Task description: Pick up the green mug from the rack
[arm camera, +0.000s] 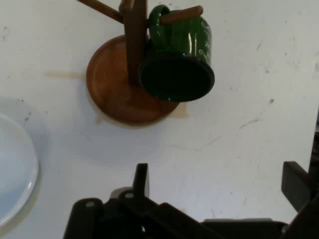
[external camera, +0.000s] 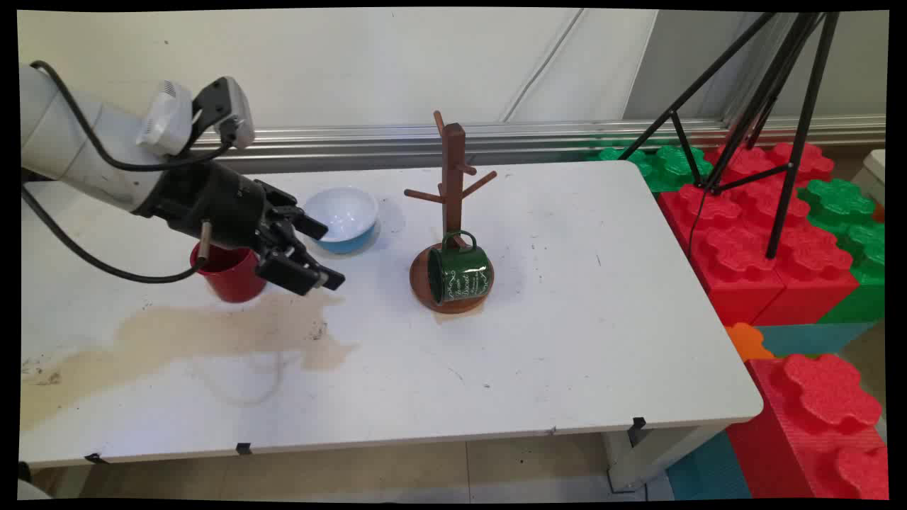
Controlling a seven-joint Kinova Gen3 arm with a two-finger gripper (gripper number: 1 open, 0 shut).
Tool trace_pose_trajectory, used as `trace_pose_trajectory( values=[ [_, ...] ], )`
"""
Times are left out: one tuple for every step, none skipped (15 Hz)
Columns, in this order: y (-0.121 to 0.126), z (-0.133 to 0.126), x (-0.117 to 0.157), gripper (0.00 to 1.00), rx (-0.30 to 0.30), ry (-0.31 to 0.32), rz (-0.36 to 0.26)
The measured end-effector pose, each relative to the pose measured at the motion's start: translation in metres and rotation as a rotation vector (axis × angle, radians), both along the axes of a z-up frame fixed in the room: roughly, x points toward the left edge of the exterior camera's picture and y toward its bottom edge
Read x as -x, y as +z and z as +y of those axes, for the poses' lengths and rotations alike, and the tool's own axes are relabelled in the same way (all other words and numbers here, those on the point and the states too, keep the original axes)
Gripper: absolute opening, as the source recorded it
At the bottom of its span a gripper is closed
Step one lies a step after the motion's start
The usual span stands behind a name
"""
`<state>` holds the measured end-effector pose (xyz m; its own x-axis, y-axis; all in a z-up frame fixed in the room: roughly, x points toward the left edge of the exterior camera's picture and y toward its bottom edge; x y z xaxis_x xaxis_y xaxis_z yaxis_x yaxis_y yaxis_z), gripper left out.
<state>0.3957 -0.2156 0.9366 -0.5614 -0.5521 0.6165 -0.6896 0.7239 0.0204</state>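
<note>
My gripper point(external camera: 322, 253) hovers open over the table's left half, pointing toward a wooden mug tree point(external camera: 453, 191) with nothing between its fingers. A green mug point(external camera: 459, 273) hangs by its handle from a low peg of the tree, resting over the round base. In the hand view the mug point(arm camera: 177, 59) shows its dark mouth, hooked on a peg beside the trunk point(arm camera: 134, 42), and the gripper point(arm camera: 219, 184) stands wide apart below it. A red cup point(external camera: 230, 273) stands just behind and under my wrist. A blue bowl with a white inside point(external camera: 344, 216) sits beside the gripper.
A brown stain point(external camera: 191, 333) spreads over the table's left front. Big red and green foam blocks point(external camera: 772, 234) and a black tripod point(external camera: 765, 92) stand past the table's right edge. The bowl's rim point(arm camera: 17, 169) shows at the hand view's left.
</note>
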Motion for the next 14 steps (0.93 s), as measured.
trace_pose_trajectory(
  values=[
    [-0.001,0.000,0.002,1.00,-0.004,0.009,0.009],
    [-0.004,-0.001,0.006,1.00,-0.013,0.021,0.018],
    [-0.006,-0.002,0.009,1.00,-0.020,0.036,0.029],
    [-0.009,-0.003,0.012,1.00,-0.024,0.048,0.040],
    [-0.013,-0.004,0.016,1.00,-0.028,0.059,0.053],
    [-0.017,-0.006,0.020,1.00,-0.029,0.070,0.063],
    [-0.021,-0.008,0.023,1.00,-0.030,0.079,0.071],
    [-0.024,-0.010,0.025,1.00,-0.030,0.086,0.076],
    [-0.028,-0.012,0.028,1.00,-0.031,0.095,0.081],
    [-0.031,-0.013,0.030,1.00,-0.033,0.100,0.085],
    [-0.035,-0.015,0.033,1.00,-0.035,0.107,0.089],
    [-0.040,-0.018,0.037,1.00,-0.039,0.112,0.093],
    [-0.045,-0.022,0.042,1.00,-0.041,0.117,0.097],
    [-0.049,-0.025,0.047,1.00,-0.043,0.122,0.101]
  ],
)
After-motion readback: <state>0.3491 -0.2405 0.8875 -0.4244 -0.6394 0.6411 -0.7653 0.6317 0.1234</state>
